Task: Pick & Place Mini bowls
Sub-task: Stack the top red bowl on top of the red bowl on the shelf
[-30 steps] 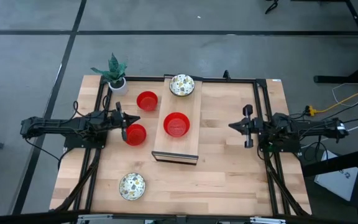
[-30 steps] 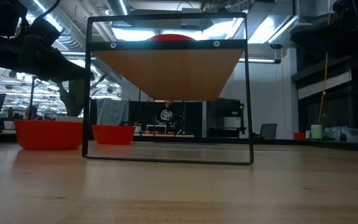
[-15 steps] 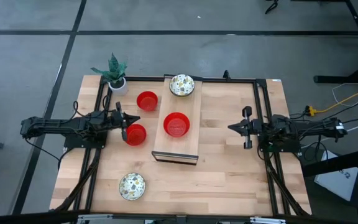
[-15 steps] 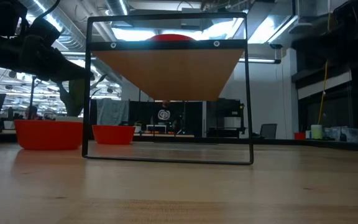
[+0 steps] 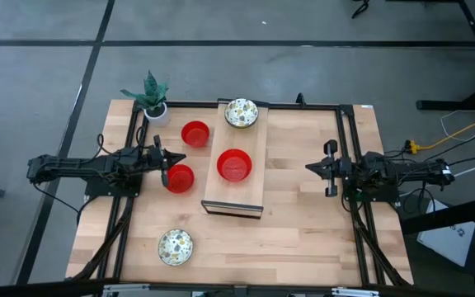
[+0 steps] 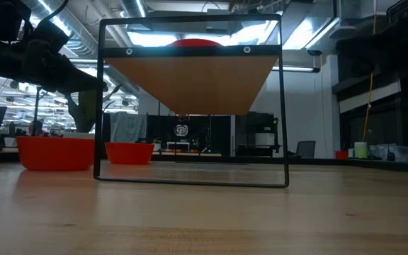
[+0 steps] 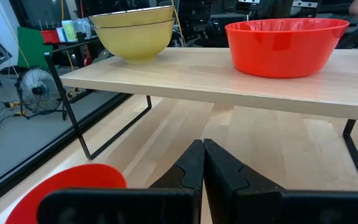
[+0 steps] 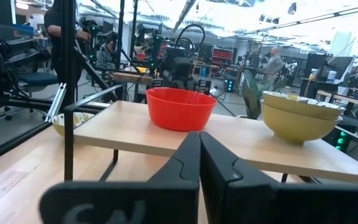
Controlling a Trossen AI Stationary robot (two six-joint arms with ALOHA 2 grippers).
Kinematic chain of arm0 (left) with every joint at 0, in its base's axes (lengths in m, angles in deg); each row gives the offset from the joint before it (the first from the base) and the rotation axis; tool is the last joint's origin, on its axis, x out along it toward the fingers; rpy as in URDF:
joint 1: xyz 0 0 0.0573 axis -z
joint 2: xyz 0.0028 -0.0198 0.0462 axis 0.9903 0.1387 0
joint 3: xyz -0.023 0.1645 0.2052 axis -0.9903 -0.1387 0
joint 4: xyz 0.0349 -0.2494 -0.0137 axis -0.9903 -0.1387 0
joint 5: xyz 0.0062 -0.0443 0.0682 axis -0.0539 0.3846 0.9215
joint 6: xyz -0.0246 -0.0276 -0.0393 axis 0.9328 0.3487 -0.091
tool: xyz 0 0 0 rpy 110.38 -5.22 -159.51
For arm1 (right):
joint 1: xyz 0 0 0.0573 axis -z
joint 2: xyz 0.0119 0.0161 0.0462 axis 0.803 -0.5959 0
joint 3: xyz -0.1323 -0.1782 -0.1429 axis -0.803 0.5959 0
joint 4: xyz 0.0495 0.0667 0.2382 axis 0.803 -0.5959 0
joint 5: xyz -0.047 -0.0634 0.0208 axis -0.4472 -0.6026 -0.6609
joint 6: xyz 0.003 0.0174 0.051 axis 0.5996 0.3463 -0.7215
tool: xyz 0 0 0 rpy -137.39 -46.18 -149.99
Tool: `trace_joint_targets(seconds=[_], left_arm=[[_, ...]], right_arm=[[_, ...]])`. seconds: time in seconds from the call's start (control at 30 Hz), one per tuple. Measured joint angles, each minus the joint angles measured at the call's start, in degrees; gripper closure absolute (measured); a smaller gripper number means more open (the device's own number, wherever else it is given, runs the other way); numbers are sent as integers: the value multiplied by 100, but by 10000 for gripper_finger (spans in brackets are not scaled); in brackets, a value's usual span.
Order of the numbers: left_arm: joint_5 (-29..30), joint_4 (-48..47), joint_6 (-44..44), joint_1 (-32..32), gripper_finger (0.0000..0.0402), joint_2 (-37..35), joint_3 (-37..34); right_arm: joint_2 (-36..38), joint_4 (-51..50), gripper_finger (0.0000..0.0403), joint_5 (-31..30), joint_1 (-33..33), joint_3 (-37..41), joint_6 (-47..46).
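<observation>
Wooden table (image 5: 303, 223), gray floor around. Left gripper (image 5: 164, 164) fingers pressed shut, holding nothing, just beside shiny red bowl (image 5: 180, 177). Right gripper (image 5: 329, 168) shut too, empty, waiting well apart from bowls.

Not done yet, I think: one red bowl (image 5: 234, 164) and speckled stack (image 5: 242, 112) sit on raised wood shelf (image 5: 236, 198). Left: two red bowls, second (image 5: 195, 133) near plant pot (image 5: 154, 107), plus speckled bowl (image 5: 175, 246) at front. Bowls round, smooth, small.

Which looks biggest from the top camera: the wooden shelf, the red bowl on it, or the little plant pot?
1. The wooden shelf, clearly the largest.
2. The red bowl on it.
3. The white plant pot, smallest, though its green leaves spread wider than the pot itself.
</observation>
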Motion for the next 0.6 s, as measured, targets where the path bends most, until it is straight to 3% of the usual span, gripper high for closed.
trace_joint_targets(seconds=[0.6], left_arm=[[0, 2, -1, -2, 398, -2, 0]], right_arm=[[0, -251, 399, 101, 0, 28, 20]])
